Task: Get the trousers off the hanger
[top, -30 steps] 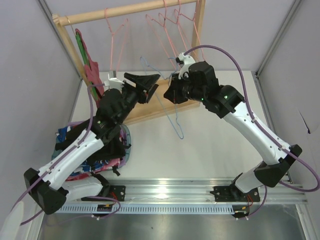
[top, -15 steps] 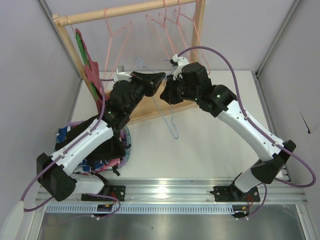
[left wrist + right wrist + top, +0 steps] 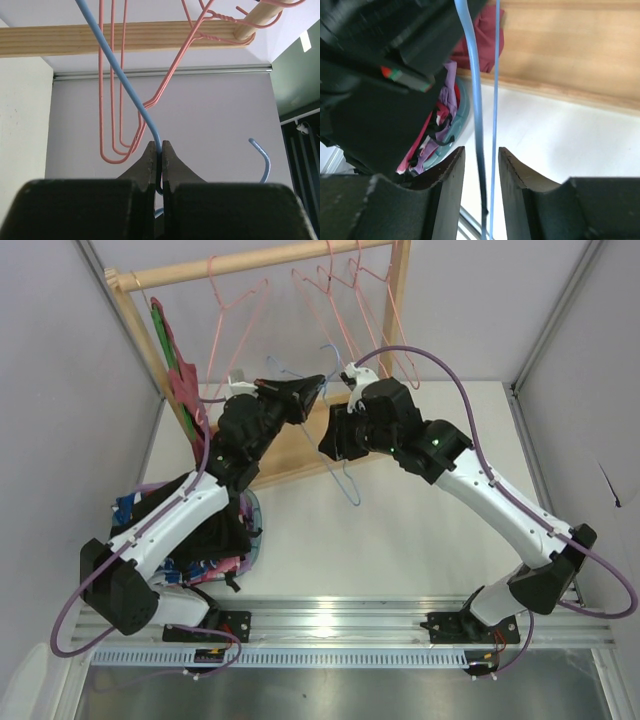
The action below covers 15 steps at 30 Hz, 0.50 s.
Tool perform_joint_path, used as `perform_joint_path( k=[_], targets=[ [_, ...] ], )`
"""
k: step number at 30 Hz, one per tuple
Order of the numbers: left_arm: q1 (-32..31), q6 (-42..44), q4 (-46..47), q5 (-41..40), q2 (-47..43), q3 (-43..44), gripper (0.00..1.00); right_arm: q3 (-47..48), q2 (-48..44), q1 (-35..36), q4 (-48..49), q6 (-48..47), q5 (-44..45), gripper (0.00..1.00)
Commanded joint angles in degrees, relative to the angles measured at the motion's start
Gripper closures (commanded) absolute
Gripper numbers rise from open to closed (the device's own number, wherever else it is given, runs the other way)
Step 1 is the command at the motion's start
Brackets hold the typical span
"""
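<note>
The hanger (image 3: 347,483), a bare light-blue wire, hangs tilted between my two arms in front of the rack. In the left wrist view the left gripper (image 3: 160,145) is shut on the hanger's wire (image 3: 125,85), and the hook end (image 3: 265,162) curls up to the right. From above, this left gripper (image 3: 318,383) sits high near the rack. My right gripper (image 3: 327,448) is open. Two strands of the hanger (image 3: 474,75) run between its fingers (image 3: 451,170) without being pinched. The trousers (image 3: 218,530) look like a black heap at the left, partly under my left arm.
A wooden rack (image 3: 260,260) carries several pink wire hangers (image 3: 340,300). A dark red garment on a green hanger (image 3: 178,360) hangs at its left end. A teal basket (image 3: 255,530) of mixed clothes sits at the left. The rack's wooden base (image 3: 300,455) lies behind the arms.
The left gripper closed on the hanger's wire and moved toward the rack. The right gripper, shut a second ago, has opened and let go of the wire.
</note>
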Motion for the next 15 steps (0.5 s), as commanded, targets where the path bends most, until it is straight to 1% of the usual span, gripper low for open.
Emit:
perform_joint_path(
  k=[1, 7, 13, 15],
  targets=[
    [0.28, -3.23, 3.99, -0.59, 0.53, 3.42, 1.0, -2.41, -3.59, 0.49, 2.58, 1.54, 0.76, 0.6],
    [0.45, -4.02, 3.9, -1.12, 1.49, 4.22, 1.0, -4.95, -5.52, 1.99, 1.17, 1.63, 5.67, 0.61],
    [1.07, -4.55, 3.73, -1.38, 1.93, 4.39, 1.0, -7.51, -8.25, 2.52, 0.56, 2.25, 8.06, 0.6],
    [1.24, -4.29, 3.38, -1.3, 1.93, 4.92, 1.0, -8.21, -8.69, 2.52, 0.55, 2.42, 8.76, 0.6]
  ],
)
